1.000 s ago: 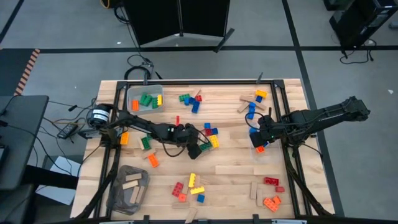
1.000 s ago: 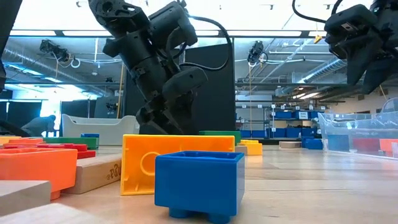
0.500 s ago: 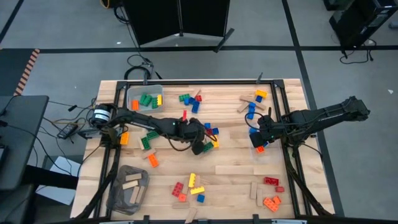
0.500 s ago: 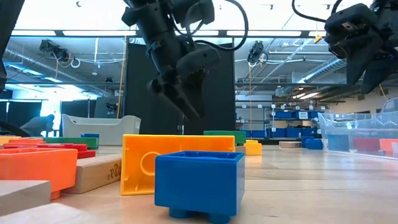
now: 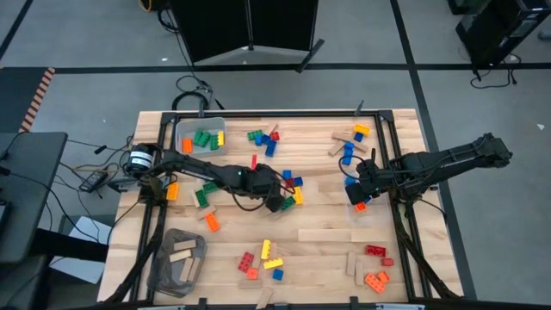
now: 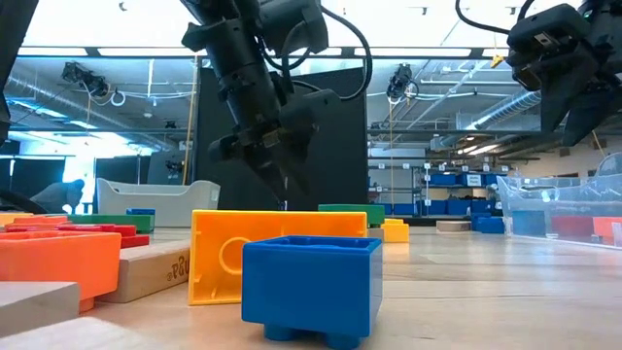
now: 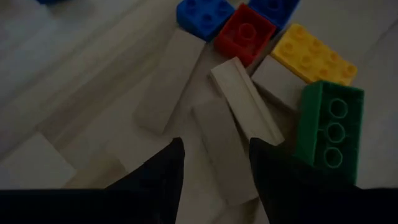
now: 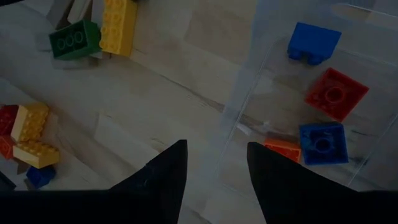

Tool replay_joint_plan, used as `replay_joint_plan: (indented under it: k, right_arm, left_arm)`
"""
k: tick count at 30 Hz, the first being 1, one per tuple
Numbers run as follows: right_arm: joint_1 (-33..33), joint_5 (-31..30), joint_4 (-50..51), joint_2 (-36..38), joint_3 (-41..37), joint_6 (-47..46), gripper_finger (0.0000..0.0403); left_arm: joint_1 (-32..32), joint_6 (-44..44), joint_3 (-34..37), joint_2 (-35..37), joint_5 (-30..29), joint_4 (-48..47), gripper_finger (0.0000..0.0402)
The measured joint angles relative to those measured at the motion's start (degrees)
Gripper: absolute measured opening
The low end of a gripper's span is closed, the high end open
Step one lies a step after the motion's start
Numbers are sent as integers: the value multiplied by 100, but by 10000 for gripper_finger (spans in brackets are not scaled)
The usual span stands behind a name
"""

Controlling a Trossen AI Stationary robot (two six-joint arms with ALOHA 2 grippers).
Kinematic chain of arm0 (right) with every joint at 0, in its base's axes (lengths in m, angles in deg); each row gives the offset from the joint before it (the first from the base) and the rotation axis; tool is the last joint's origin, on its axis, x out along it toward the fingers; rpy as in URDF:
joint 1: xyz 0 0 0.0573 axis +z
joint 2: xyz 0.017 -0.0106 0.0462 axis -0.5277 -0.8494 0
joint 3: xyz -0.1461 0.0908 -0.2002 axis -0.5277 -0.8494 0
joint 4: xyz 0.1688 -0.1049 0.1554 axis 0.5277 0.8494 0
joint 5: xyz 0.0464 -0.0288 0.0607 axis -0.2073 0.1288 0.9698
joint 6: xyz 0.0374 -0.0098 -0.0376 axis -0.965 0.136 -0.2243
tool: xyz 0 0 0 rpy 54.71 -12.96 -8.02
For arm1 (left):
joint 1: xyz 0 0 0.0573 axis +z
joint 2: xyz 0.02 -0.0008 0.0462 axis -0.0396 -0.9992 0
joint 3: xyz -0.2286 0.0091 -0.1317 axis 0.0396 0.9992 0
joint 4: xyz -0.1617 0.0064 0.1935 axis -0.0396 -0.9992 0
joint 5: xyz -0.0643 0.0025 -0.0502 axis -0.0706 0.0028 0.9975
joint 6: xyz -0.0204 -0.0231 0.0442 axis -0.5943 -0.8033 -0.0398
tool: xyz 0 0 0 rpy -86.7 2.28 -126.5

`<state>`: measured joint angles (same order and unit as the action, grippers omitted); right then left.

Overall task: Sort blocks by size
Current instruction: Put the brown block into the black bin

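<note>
A wooden table (image 5: 327,215) is shown strewn with studded blocks (image 5: 267,255) and tan wooden pieces (image 5: 324,234). The left gripper (image 5: 274,203), jaws spread and empty, is held over a mid-table cluster where a wooden piece (image 7: 244,102) lies beside a green block (image 7: 328,127). The right gripper (image 5: 357,191), jaws likewise parted and empty, is poised above a clear bin (image 8: 348,99) at the right edge

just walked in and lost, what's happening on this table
Two dark robot arms are sorting studded plastic bricks and tan wooden pieces scattered over a wooden table. The left gripper hangs mid-table with open, empty jaws over a tan wooden piece lying beside a green brick, red brick and yellow brick. The right gripper, jaws open and empty, hangs at the edge of a clear plastic bin holding a few small bricks.
</note>
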<state>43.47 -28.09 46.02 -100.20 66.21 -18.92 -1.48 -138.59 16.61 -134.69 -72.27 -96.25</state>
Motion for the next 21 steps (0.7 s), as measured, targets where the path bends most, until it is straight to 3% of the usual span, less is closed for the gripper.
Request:
replay_joint_plan:
  k: [21]
  right_arm:
    - [0, 2, -156, -1, 2, -24, 181]
  left_arm:
    - [-13, -261, 696, -8, 228, 1034, 188]
